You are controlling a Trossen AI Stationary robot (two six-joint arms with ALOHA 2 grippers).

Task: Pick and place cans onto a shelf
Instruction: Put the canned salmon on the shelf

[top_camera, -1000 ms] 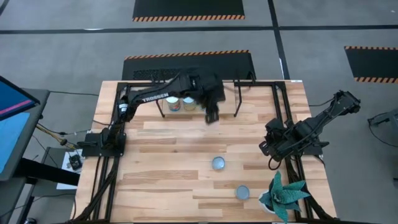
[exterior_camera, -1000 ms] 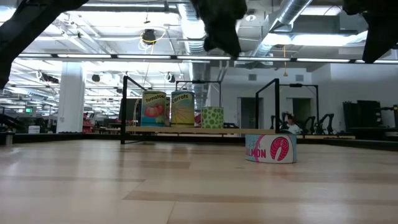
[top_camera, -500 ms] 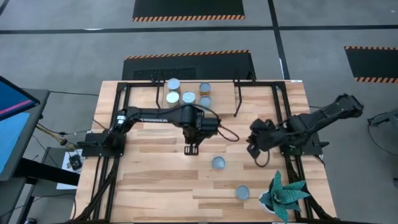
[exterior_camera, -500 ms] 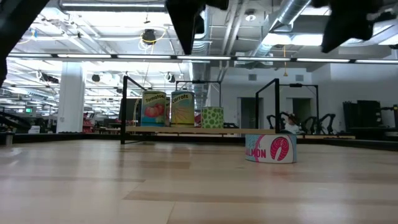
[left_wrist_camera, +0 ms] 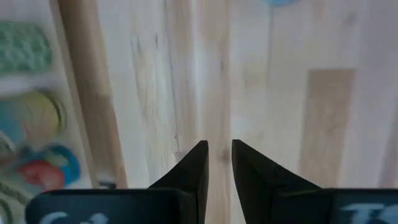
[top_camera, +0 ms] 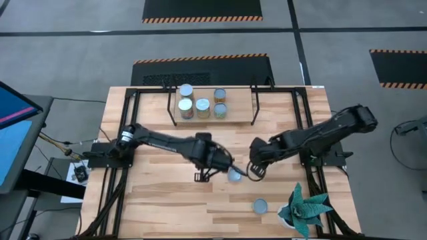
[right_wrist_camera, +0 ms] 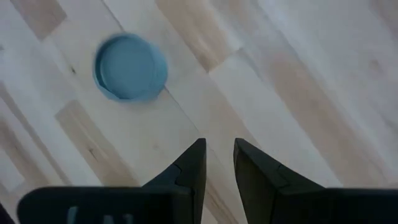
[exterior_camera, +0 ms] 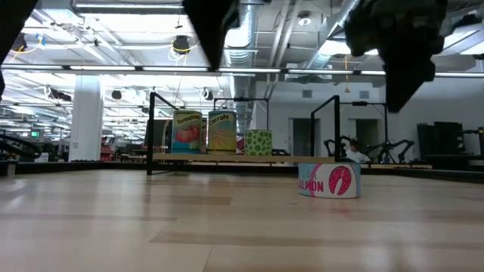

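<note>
Several cans (top_camera: 203,105) stand upright on the low wooden shelf (top_camera: 233,117) at the table's far middle; the low view shows them (exterior_camera: 221,132) side by side on the shelf board (exterior_camera: 287,159). Two more cans stand on the tabletop: one at the middle (top_camera: 235,175), whose blue-grey top shows in the right wrist view (right_wrist_camera: 130,66), and one nearer the front edge (top_camera: 260,206). My left gripper (top_camera: 201,177), partly open and empty, is above the table just left of the middle can. My right gripper (top_camera: 257,171), partly open and empty, is just right of that can. A pink-labelled can (exterior_camera: 329,181) shows in the low view.
A green spiky plant (top_camera: 303,207) stands at the table's near right corner, close to the front can. Black frame rails (top_camera: 303,120) run along the table's left and right sides. Bare wood lies between the shelf and the loose cans.
My left gripper has come away from the shelf toward the table's near edge and now sits beside the middle can. My right gripper has gone from the table's right side toward the left, to the other side of that can. The cans have not moved.
</note>
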